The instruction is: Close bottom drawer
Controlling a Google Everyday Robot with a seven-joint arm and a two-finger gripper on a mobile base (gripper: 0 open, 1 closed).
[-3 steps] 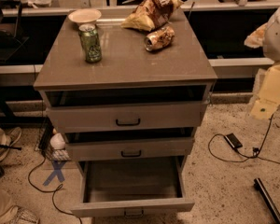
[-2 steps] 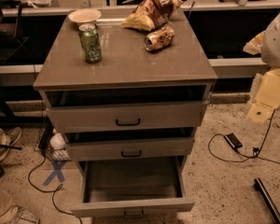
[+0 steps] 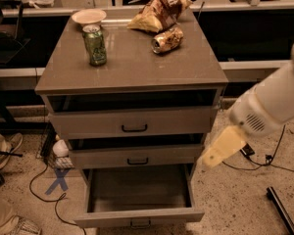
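Note:
The bottom drawer [image 3: 139,218] is the lowest of three grey-taupe drawers. It stands pulled far out, showing its plain grey box, and its small dark handle is at the lower edge of the view. My gripper [image 3: 219,150] is the cream piece at the end of the white arm [image 3: 269,106] that comes in from the right. It hangs just right of the cabinet at the middle drawer's height, above and to the right of the bottom drawer's right side, and touches nothing.
The top drawer [image 3: 134,123] and middle drawer [image 3: 137,156] are slightly ajar. On the cabinet top stand a green can [image 3: 95,45], a bowl [image 3: 88,16], a chip bag [image 3: 159,11] and a lying can [image 3: 167,39]. Cables [image 3: 264,160] and a blue tape cross [image 3: 58,180] lie on the floor.
The arm and gripper have moved left and down, from the right edge of the view to close beside the cabinet. The drawers have not moved.

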